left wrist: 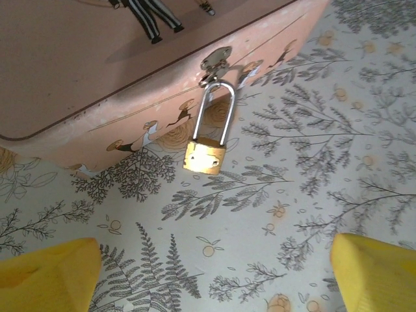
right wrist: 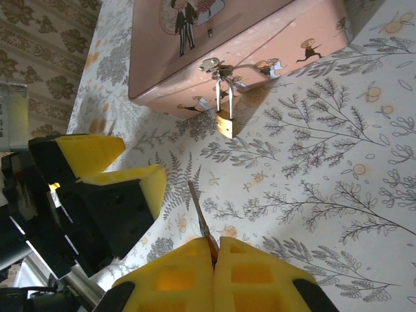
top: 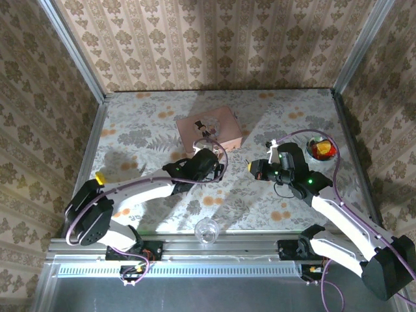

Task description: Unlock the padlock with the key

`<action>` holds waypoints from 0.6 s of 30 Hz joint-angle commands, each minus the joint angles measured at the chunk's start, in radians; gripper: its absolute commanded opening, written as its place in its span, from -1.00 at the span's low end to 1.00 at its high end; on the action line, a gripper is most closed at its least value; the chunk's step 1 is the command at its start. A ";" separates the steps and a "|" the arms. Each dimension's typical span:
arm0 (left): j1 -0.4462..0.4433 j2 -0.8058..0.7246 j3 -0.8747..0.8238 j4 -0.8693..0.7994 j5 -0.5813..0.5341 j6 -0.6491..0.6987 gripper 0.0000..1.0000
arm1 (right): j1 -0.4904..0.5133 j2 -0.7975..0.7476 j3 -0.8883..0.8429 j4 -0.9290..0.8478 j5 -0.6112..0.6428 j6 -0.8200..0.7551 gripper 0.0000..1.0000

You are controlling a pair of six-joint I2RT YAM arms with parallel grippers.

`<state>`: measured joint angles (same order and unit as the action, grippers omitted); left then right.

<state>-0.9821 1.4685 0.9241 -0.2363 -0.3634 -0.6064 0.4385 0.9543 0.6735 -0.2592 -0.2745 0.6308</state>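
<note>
Padlock (left wrist: 205,156): small, brass-gold, hanging on the hasp of the pink rectangular box (left wrist: 78,84), upper centre.
Left gripper (left wrist: 214,276): jaws gaping wide, empty.
Right gripper (right wrist: 214,250): I'm pinching the thin dark-grey metal key (right wrist: 199,214) between closed jaws.

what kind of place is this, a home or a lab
Most likely a staged robot test cell, not a home: wallpapered panels in a metal frame box in the table, two arms are bolted to a rail at its edge, and the pink box with its padlock looks like a prop.
</note>
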 commanded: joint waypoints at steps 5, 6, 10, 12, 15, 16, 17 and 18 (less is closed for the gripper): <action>0.013 0.063 -0.001 0.025 -0.035 -0.051 0.71 | -0.013 0.004 -0.013 -0.023 0.043 -0.011 -1.00; 0.018 0.069 -0.001 0.026 -0.031 -0.055 0.71 | -0.015 0.008 -0.011 -0.024 0.043 -0.011 -1.00; 0.031 0.090 0.000 0.029 -0.029 -0.053 0.65 | -0.019 0.020 -0.005 -0.020 0.041 -0.013 -1.00; 0.039 0.100 0.001 0.028 -0.027 -0.052 0.64 | -0.021 0.028 -0.002 -0.014 0.039 -0.011 -1.00; 0.046 0.113 0.000 0.032 -0.022 -0.046 0.63 | -0.021 0.039 0.006 -0.010 0.040 -0.009 -1.00; 0.051 0.118 0.001 0.031 -0.021 -0.046 0.63 | -0.022 0.042 0.008 -0.011 0.040 -0.011 -1.00; 0.056 0.121 0.000 0.031 -0.019 -0.044 0.62 | -0.022 0.047 0.010 -0.009 0.039 -0.010 -1.00; 0.059 0.122 -0.002 0.031 -0.017 -0.043 0.58 | -0.022 0.051 0.012 -0.010 0.037 -0.013 -1.00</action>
<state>-0.9363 1.5776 0.9241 -0.2092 -0.3744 -0.6361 0.4213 0.9943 0.6666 -0.2665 -0.2573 0.6308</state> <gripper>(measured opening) 0.796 0.067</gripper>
